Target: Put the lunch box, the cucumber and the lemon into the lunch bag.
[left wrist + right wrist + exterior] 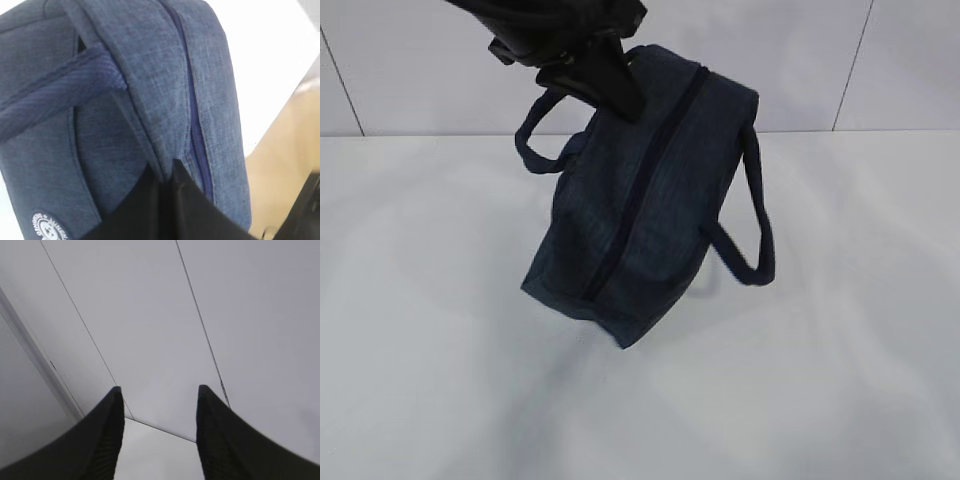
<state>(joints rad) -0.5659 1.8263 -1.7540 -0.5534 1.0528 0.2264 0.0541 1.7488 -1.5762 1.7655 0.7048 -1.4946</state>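
The left gripper (620,105) is pinched tight on the top edge of the lunch bag (650,190), which hangs tilted below it, seemingly just clear of the white table (440,360), zipper (192,120) closed. The right gripper (159,395) stands open and empty, facing a pale wall (150,315).

bag: my left tool (610,95) pinches the lunch bag (640,190) at its far top end | pose: tilted, near end low over the white desk (440,350) | zipper: shut | handles: one on each side
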